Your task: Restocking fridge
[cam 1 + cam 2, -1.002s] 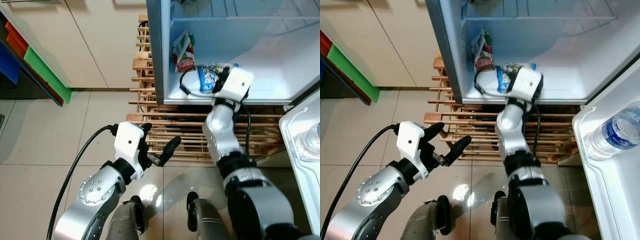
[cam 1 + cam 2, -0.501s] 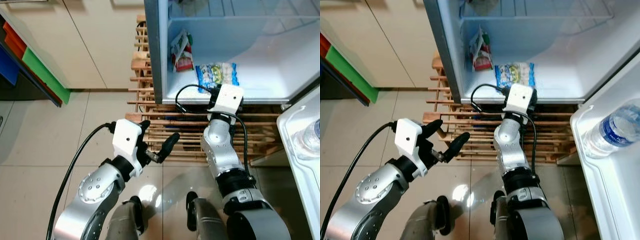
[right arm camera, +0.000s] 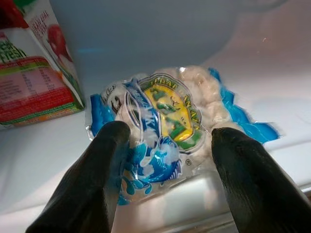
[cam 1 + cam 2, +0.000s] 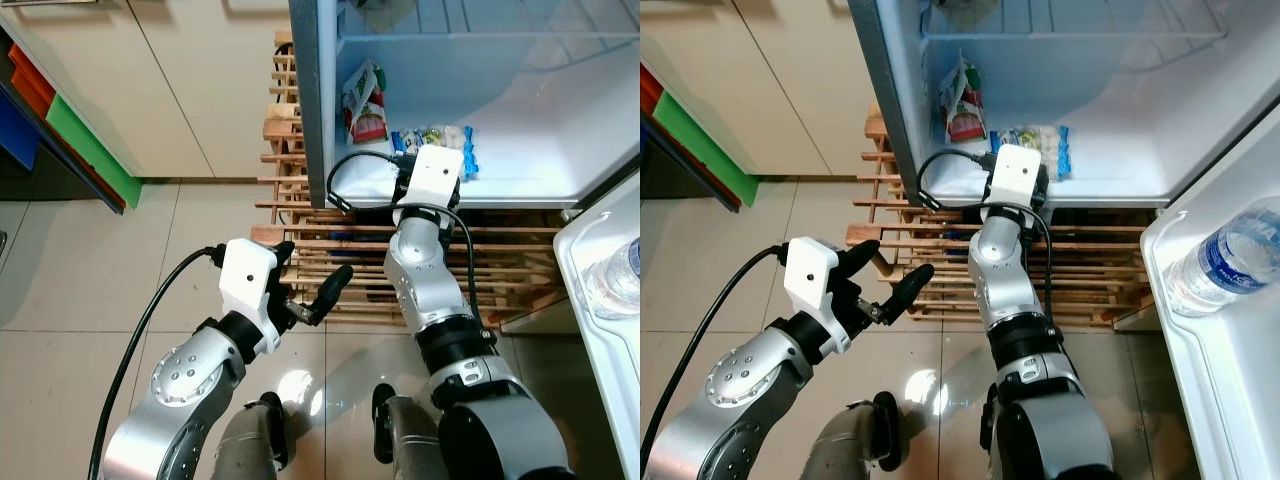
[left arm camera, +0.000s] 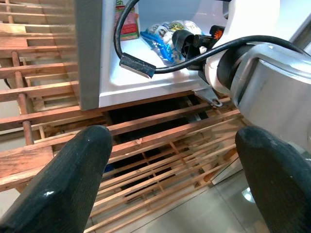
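Note:
A blue and white bag of food (image 3: pixel 165 111) lies flat on the fridge's bottom shelf (image 4: pixel 560 150), just right of an upright red and green carton (image 4: pixel 365 100). My right gripper (image 3: pixel 167 141) is at the shelf's front edge and points at the bag. It is open, with one finger (image 3: pixel 104 160) on each side of the bag's near end and nothing held. From the head, the white wrist box (image 4: pixel 432 180) hides part of the bag (image 4: pixel 458 140). My left gripper (image 4: pixel 315 262) is open and empty, low in front of the wooden pallet.
The fridge stands on a wooden slat pallet (image 4: pixel 290 215). Its open door (image 4: pixel 1230 400) is at the right, with a water bottle (image 4: pixel 1225 265) in the door shelf. Cabinets with green, red and blue panels (image 4: pixel 90 145) line the left. Tiled floor lies below.
The right gripper drew back from the blue bag, leaving it flat on the shelf, then shifted left along the shelf edge. The left arm barely moved.

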